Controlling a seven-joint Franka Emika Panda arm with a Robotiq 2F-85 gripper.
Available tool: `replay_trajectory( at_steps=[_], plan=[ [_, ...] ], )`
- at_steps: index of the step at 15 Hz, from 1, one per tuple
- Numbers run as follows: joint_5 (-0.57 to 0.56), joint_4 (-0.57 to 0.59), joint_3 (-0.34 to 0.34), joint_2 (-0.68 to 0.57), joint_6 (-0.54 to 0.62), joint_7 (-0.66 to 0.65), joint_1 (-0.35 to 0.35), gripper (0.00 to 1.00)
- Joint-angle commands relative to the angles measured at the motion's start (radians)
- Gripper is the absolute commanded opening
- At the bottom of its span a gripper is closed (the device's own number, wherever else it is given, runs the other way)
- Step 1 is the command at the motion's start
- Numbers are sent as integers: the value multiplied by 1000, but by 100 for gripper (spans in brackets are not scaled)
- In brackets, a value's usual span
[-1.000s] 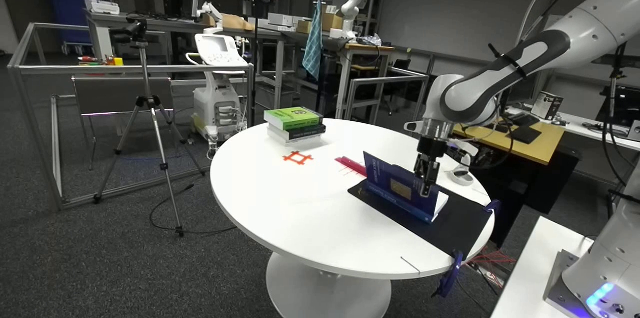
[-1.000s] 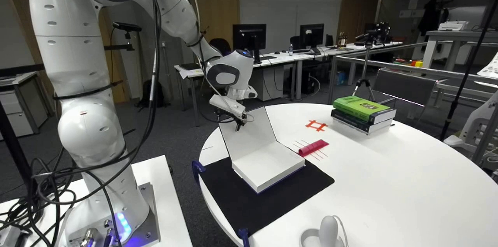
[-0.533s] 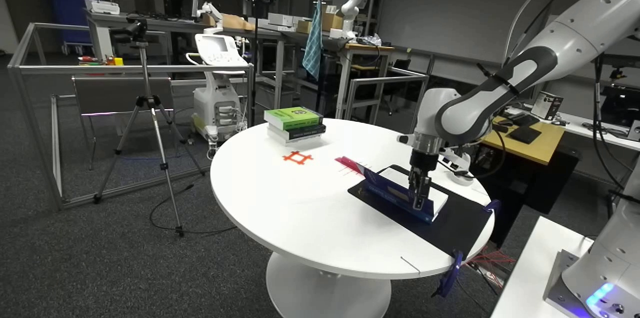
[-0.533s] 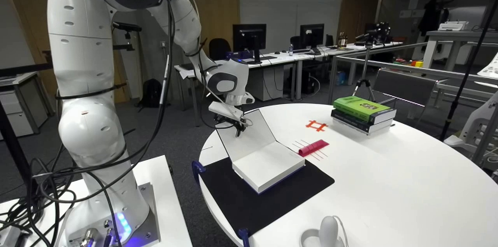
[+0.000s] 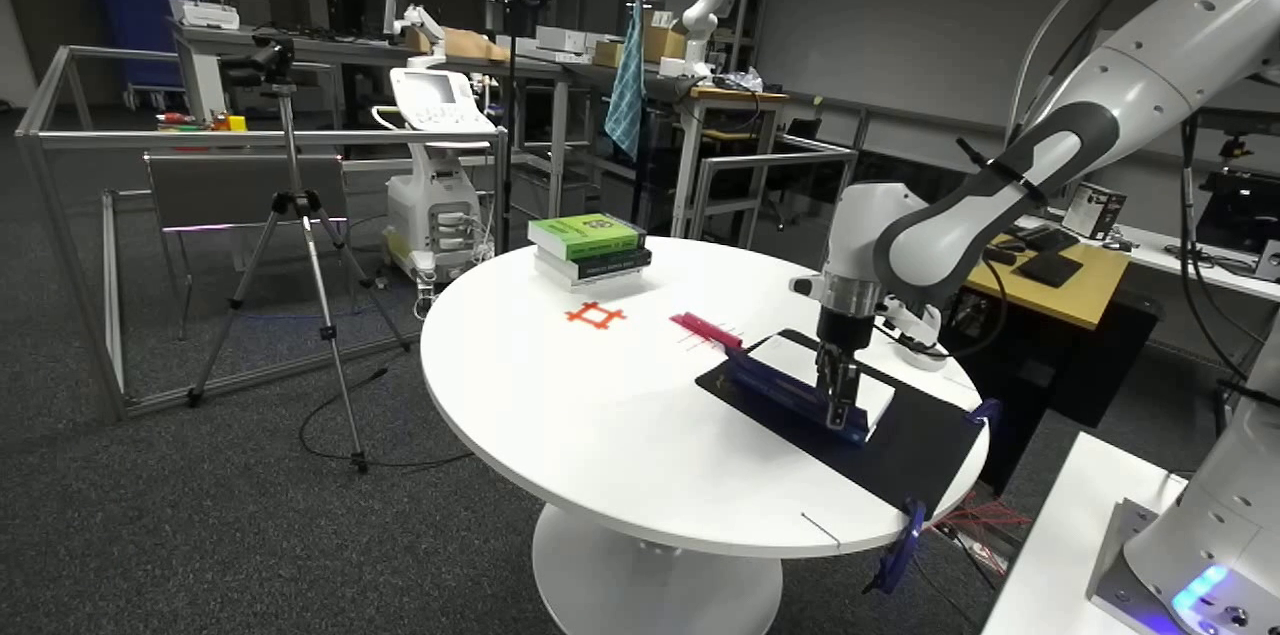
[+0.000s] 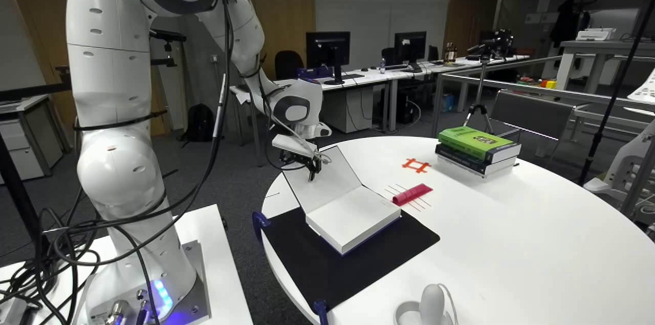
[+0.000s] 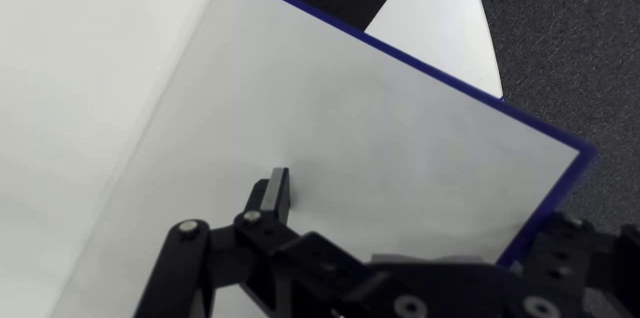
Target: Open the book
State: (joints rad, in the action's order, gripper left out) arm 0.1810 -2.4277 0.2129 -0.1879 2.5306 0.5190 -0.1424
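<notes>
In the wrist view the fingers [image 7: 275, 192] stand apart, one seemingly against the inside of the raised cover [image 7: 370, 117]; in both exterior views the book [image 6: 353, 216] lies below them. Best to press slowly outward; ease the cover flat.

From here the book [image 6: 355, 217] lies open on the mat [image 6: 353, 274], at the edge of the table [image 6: 542, 263] nearest the robot arm [image 6: 112, 89], with the strip [image 6: 412, 194] between the mat and the stack of books [image 6: 476, 152] by the far edge.
</notes>
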Motion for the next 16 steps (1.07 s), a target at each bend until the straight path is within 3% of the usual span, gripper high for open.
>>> replay_trajectory(
  at_steps=[1, 16],
  plan=[
    [-41, 16, 10, -44, 21, -33, 4, 100],
    [-46, 16, 22, -51, -1, -66, 15, 100]
  ],
)
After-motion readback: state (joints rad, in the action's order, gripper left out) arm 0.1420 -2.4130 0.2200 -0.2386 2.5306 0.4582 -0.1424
